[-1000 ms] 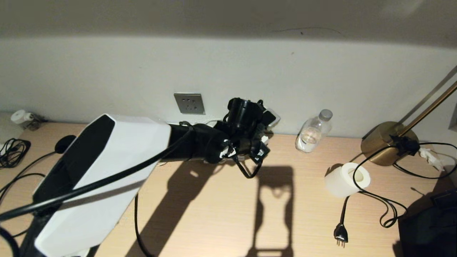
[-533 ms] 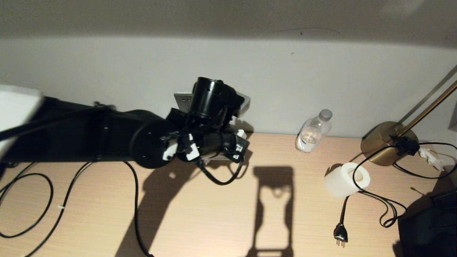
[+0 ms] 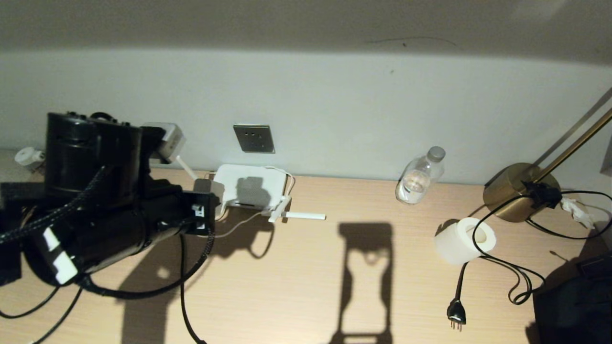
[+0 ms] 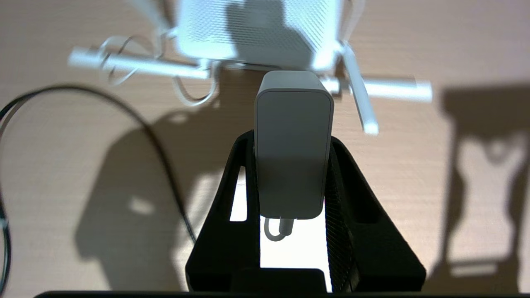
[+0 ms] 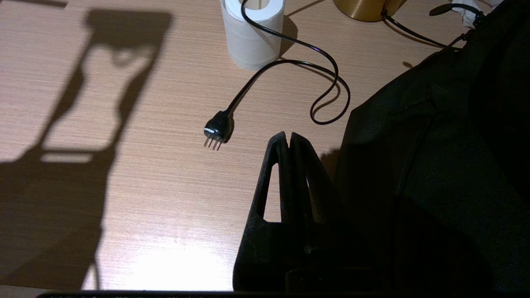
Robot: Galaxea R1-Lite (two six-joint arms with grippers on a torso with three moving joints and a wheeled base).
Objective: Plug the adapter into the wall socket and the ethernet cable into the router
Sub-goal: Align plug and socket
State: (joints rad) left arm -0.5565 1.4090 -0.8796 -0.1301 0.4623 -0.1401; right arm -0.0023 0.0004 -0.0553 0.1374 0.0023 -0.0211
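Observation:
My left gripper (image 3: 155, 141) is shut on the white adapter (image 3: 166, 137) and holds it in the air at the left, close to the wall. In the left wrist view the adapter (image 4: 293, 140) stands between both black fingers, its thin white cord curling out below. The grey wall socket (image 3: 254, 138) is to its right, apart from it. Below the socket the white router (image 3: 248, 187) lies on the desk with its antennas folded out. A black cable (image 3: 181, 291) runs over the desk under the arm; no clear ethernet connector shows. My right gripper (image 5: 286, 138) is shut and empty.
A water bottle (image 3: 420, 176) stands by the wall. Right of it are a toilet roll (image 3: 461, 241), a brass lamp base (image 3: 519, 191) and its black cord ending in a three-pin plug (image 3: 455, 315). A black bag (image 3: 573, 306) fills the near right corner.
The left arm has swung from in front of the router, past the socket, to the left, carrying the adapter. The router is now uncovered. The right arm has not moved.

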